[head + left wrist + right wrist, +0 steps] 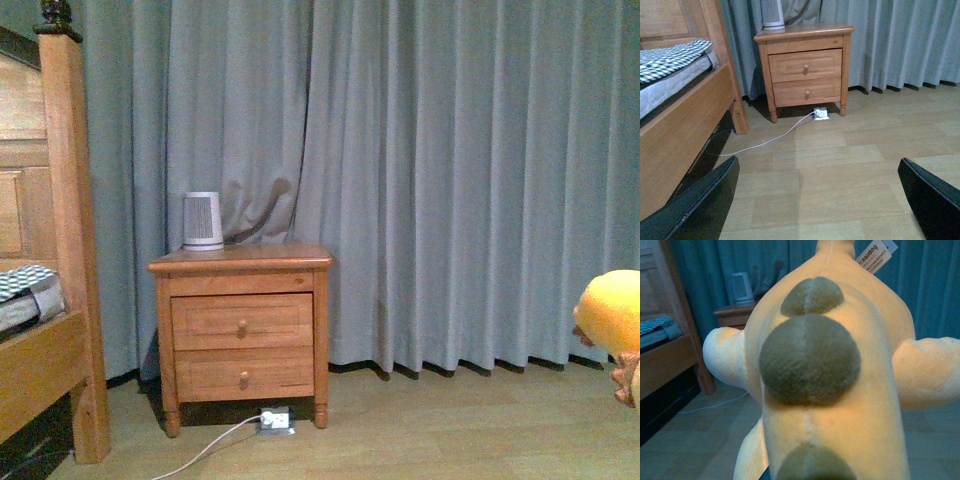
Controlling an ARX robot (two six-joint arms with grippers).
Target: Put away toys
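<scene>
Right now the plush toy fills the right wrist view, its orange-yellow back with dark round spots toward the camera; in the front view it sits low at the far right edge, before the curtain and well apart from the nightstand. The right end effector is hidden behind the plush, so I can't tell its state. The left end effector is spread wide, holding nothing, over the wood floor near the bed and a white cable.
</scene>
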